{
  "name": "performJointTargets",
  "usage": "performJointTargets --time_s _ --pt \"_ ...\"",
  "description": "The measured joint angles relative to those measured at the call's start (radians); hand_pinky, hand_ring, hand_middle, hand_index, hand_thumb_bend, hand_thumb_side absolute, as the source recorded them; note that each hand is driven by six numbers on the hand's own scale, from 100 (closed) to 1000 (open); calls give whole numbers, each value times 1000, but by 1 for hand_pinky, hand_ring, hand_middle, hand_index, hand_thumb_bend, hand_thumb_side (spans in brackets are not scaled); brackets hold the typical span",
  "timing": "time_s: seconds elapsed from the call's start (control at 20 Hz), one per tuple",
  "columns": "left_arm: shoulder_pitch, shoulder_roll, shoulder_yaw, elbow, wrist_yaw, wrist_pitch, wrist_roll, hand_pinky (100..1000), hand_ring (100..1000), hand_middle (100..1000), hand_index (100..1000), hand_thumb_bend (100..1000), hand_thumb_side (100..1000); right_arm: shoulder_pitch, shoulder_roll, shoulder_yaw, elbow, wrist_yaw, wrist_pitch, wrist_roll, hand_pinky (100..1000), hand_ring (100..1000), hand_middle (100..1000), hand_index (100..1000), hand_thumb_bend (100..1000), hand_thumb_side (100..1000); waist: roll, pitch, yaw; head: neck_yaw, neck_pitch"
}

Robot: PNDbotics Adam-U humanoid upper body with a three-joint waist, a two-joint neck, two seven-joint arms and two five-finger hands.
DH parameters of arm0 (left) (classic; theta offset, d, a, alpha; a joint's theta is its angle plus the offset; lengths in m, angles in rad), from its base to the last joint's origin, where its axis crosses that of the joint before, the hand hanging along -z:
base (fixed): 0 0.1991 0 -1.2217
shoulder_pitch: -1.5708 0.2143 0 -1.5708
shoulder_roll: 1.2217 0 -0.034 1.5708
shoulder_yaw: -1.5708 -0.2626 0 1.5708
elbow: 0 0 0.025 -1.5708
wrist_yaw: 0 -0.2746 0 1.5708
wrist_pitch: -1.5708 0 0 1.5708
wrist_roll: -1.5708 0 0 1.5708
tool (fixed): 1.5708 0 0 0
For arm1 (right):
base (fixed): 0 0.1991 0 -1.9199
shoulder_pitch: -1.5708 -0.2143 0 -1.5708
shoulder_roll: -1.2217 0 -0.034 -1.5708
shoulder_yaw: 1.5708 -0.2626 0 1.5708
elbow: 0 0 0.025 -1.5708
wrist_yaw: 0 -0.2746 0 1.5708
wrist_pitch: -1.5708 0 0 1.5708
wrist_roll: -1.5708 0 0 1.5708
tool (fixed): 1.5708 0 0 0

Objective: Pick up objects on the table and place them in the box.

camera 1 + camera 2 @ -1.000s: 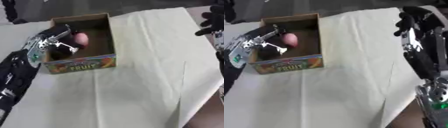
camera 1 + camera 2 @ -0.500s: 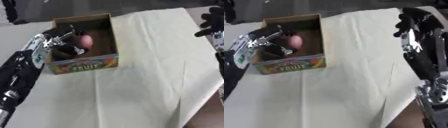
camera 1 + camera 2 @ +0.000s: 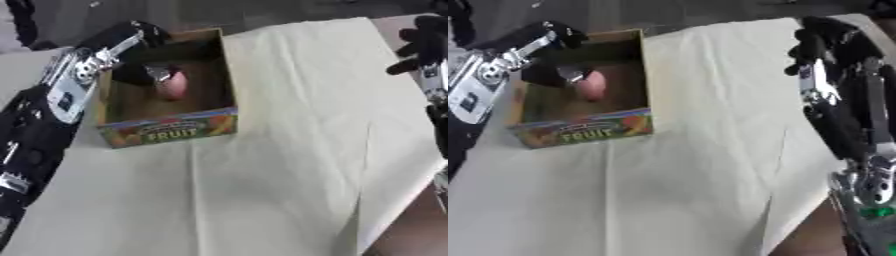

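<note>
A cardboard box point(image 3: 171, 131) with a colourful "FRUIT" label on its front wall stands at the left on the pale cloth. Inside it, my left hand point(image 3: 140, 71) reaches in from the left wall, its fingers curled on a pink rounded object point(image 3: 175, 86) that hangs low in the box. My left forearm point(image 3: 74, 82) lies over the box's left rim. My right hand point(image 3: 826, 41) is raised at the far right above the cloth, its fingers relaxed with nothing in them. The box floor under the hand is in shadow.
The pale cloth point(image 3: 289, 150) covers the table, with creases running toward the lower right. The cloth's edge drops off at the lower right corner point(image 3: 798, 235). My right forearm point(image 3: 846, 125) runs down the right side of the right eye view.
My left hand has risen, and the pink object is still inside the box. The right hand has stayed where it was.
</note>
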Motion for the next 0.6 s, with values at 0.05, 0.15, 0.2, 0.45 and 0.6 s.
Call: performJointTargets --time_s 0.05,0.15,0.2,0.45,0.6 --pt "0 3 1 -12 25 6 -7 717 734 680 854 330 549 0 0 0 0 0 0 0 545 797 518 776 149 628 -2 0 0 0 1" --pt "1 10 1 -37 68 19 -22 719 736 682 858 331 550 0 0 0 0 0 0 0 545 797 518 776 148 628 -5 -4 2 -1 3" --pt "1 15 1 -50 82 25 -28 716 731 676 853 320 550 0 0 0 0 0 0 0 545 797 518 776 148 628 -5 -6 5 -1 4" --pt "15 30 5 -154 172 56 -40 686 692 622 799 211 513 7 1 -4 0 0 0 -1 546 797 519 776 145 627 -7 -14 17 -9 5" --pt "43 56 7 -287 260 89 -42 676 680 613 793 181 488 13 1 -6 0 0 -1 -3 546 797 519 776 144 626 -10 -22 30 -21 14"
